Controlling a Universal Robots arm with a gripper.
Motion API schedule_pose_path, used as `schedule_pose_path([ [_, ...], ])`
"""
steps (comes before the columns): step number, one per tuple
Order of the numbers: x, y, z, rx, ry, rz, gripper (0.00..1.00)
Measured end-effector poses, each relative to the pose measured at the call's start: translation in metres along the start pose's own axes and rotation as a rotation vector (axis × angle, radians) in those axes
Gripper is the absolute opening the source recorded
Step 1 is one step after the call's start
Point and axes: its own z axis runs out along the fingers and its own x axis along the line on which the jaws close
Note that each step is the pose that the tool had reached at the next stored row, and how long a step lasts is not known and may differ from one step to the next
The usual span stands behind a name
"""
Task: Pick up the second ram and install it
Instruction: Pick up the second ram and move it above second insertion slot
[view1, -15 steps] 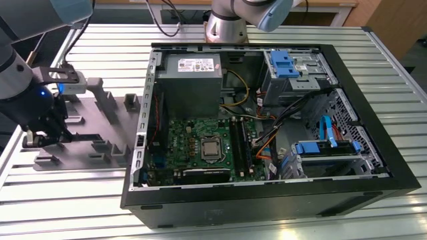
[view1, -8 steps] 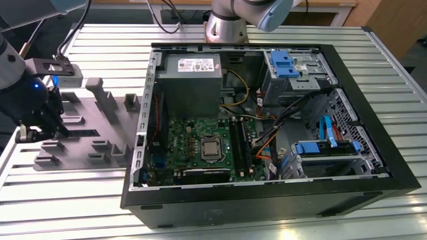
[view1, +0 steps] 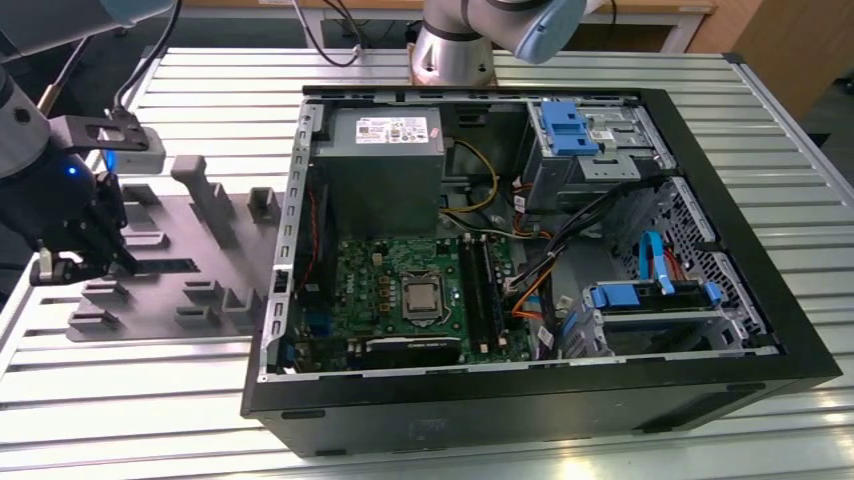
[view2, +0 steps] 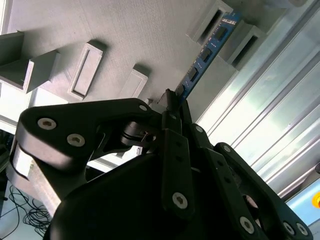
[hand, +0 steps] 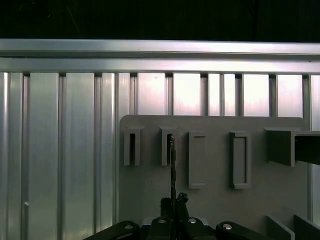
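The second ram (view2: 207, 50) is a thin, narrow board with small black chips that looks blue in the second wrist view. It stands on edge, its far end held up over a slotted block of the grey fixture plate (view1: 200, 290). In the first wrist view it shows edge-on as a thin dark line (hand: 172, 165). My gripper (view2: 171, 102) is shut on the near end of the stick, one black finger (hand: 165, 204) on each side. In the exterior view the gripper (view1: 80, 255) hangs low over the plate's left part, at that view's left.
An open black computer case (view1: 534, 400) lies to the exterior view's right of the plate, holding the green motherboard (view1: 387, 320), a grey power supply (view1: 380, 165) and blue drive brackets (view1: 641, 295). Everything rests on a ribbed metal table (view1: 134, 400). Another arm's base (view1: 454, 50) stands behind the case.
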Motion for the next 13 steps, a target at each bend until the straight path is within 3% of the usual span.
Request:
schedule_pose_path([
  [13,-0.0003,0.0,-0.0075,0.0002,-0.0002,0.0,0.14],
])
